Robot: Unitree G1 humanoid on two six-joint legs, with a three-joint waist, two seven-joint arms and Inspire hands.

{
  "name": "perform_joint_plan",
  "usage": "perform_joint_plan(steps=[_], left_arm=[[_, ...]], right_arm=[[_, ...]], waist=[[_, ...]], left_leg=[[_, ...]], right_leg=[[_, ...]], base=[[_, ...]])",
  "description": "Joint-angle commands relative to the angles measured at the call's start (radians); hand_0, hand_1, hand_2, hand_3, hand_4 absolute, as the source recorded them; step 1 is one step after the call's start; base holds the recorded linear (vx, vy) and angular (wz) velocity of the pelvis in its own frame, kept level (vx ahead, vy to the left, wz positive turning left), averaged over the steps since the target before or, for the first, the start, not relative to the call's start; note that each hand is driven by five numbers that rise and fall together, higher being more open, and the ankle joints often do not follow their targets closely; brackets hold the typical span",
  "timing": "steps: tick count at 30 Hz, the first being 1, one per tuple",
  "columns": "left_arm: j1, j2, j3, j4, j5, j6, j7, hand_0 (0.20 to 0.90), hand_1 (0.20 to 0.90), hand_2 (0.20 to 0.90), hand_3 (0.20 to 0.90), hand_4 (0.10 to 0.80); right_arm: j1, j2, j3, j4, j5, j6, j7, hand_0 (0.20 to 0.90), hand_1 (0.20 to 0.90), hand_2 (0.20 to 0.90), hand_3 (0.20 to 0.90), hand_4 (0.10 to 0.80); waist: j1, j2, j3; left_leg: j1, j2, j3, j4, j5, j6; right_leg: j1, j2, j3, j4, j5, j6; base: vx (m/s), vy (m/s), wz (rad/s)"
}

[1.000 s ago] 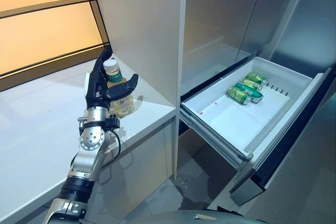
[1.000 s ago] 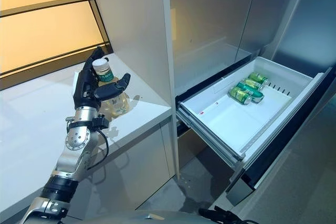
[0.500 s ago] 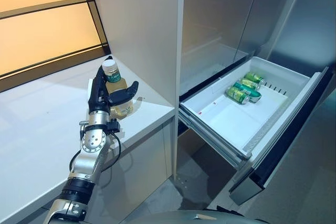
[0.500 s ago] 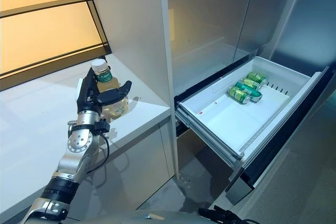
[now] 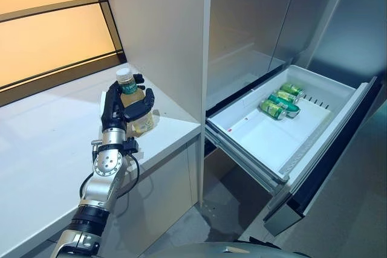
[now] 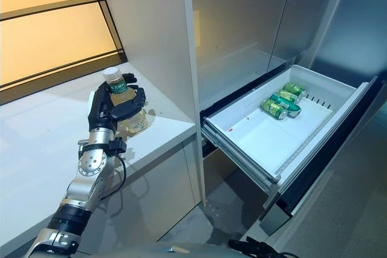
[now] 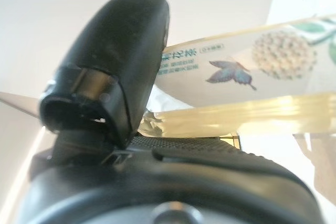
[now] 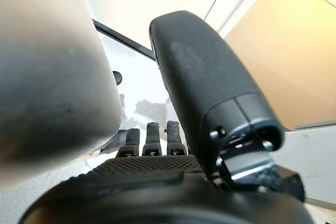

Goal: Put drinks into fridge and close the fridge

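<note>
A clear bottle of yellow drink (image 5: 123, 77) with a pale cap and a green label stands on the white counter (image 5: 36, 149) beside the tall cabinet wall. My left hand (image 5: 113, 112) is shut on it, with fingers and thumb curled round its body. The left wrist view shows the bottle's label (image 7: 252, 66) pressed against the thumb (image 7: 115, 61). Green cans (image 5: 278, 101) lie at the far end of the open white fridge drawer (image 5: 242, 144). My right hand (image 8: 157, 177) hangs with relaxed fingers above the floor and holds nothing.
The tall grey cabinet side (image 5: 163, 34) rises right next to the bottle. The pulled-out drawer's dark front (image 5: 338, 155) juts out to the right over the grey floor (image 5: 199, 222). An amber wall panel (image 5: 48, 22) backs the counter.
My left hand's fingers and thumb have closed from spread open to wrapped round the bottle. The bottle has stayed on the counter.
</note>
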Motion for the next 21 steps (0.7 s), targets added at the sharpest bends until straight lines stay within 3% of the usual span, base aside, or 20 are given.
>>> perform_joint_plan(steps=[1, 3, 11, 16, 21], left_arm=[[-0.106, -0.013, 0.05, -0.072, -0.098, -0.137, -0.062, 0.3, 0.3, 0.3, 0.2, 0.1], [-0.109, -0.019, 0.05, -0.125, -0.2, -0.14, -0.148, 0.3, 0.3, 0.3, 0.2, 0.1], [-0.113, -0.052, 0.039, -0.345, -0.452, -0.112, -0.435, 0.3, 0.3, 0.3, 0.2, 0.1], [-0.113, -0.042, 0.02, -0.433, -0.563, -0.099, -0.54, 0.3, 0.3, 0.3, 0.2, 0.1], [-0.124, -0.006, -0.012, -0.468, -0.55, -0.145, -0.563, 0.3, 0.3, 0.3, 0.2, 0.1]], right_arm=[[-0.041, 0.014, 0.036, -0.005, -0.083, -0.062, 0.048, 0.9, 0.9, 0.9, 0.9, 0.8], [-0.043, 0.009, 0.102, -0.053, -0.161, -0.107, 0.072, 0.9, 0.9, 0.9, 0.9, 0.8], [-0.031, 0.012, 0.189, -0.306, -0.162, -0.128, 0.207, 0.9, 0.9, 0.9, 0.9, 0.8], [-0.013, -0.025, 0.286, -0.691, -0.288, -0.074, 0.252, 0.9, 0.9, 0.9, 0.9, 0.8], [-0.033, -0.104, 0.299, -1.031, -0.204, 0.03, 0.306, 0.9, 0.9, 0.9, 0.9, 0.8]], waist=[[-0.008, -0.013, -0.015], [-0.005, -0.015, -0.011], [-0.002, -0.019, 0.002], [-0.014, -0.029, 0.008], [-0.037, -0.034, 0.012]], left_leg=[[0.037, -0.038, 0.038, 0.007, -0.109, 0.044], [0.034, -0.038, 0.037, 0.007, -0.108, 0.044], [0.027, -0.038, 0.026, 0.007, -0.101, 0.04], [0.02, -0.035, 0.039, 0.007, -0.099, 0.034], [0.023, -0.034, 0.057, 0.007, -0.098, 0.031]], right_leg=[[-0.031, 0.01, -0.005, 0.03, 0.029, 0.013], [-0.034, 0.008, -0.006, 0.03, 0.03, 0.014], [-0.032, 0.002, -0.017, 0.016, 0.043, 0.018], [-0.037, -0.004, -0.026, 0.005, 0.052, 0.025], [-0.042, -0.005, -0.014, 0.005, 0.059, 0.032]], base=[[0.0, 0.0, 0.0], [0.0, 0.0, 0.0], [-0.003, -0.023, 0.0], [-0.022, -0.04, -0.01], [-0.019, -0.008, -0.06]])
